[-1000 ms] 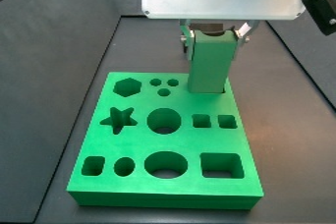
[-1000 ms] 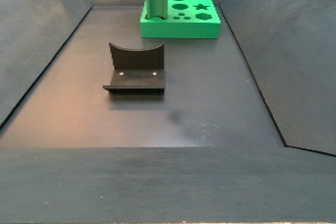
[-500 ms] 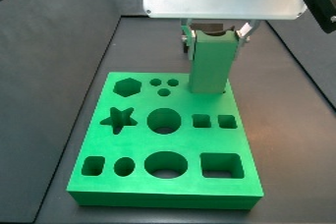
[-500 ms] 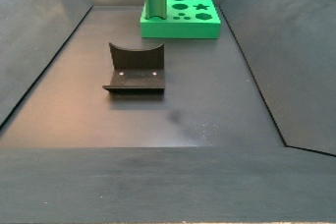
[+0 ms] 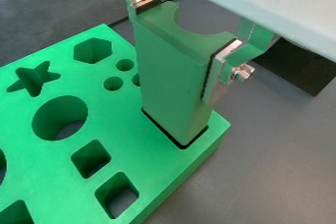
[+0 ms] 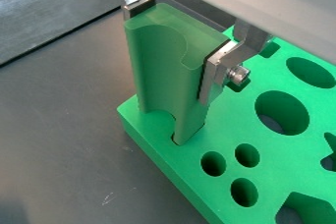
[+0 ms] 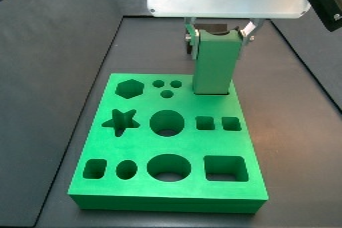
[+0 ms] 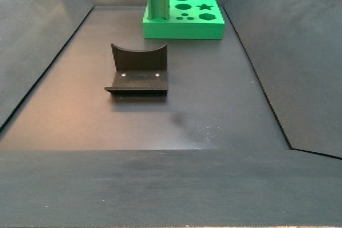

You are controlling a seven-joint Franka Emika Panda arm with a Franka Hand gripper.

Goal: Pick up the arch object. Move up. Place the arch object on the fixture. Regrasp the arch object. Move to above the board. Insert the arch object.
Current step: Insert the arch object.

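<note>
Arch object (image 5: 175, 76) — gripper (image 5: 184, 27) clamped on — stands in board (image 5: 53, 169) cut-out (corner).

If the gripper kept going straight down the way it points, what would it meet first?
The gripper is shut on the muted-green arch object, whose lower end sits in a cut-out at a corner of the bright green board. Going down, the piece probably bottoms out there first; cut-out depth is unclear.
</note>
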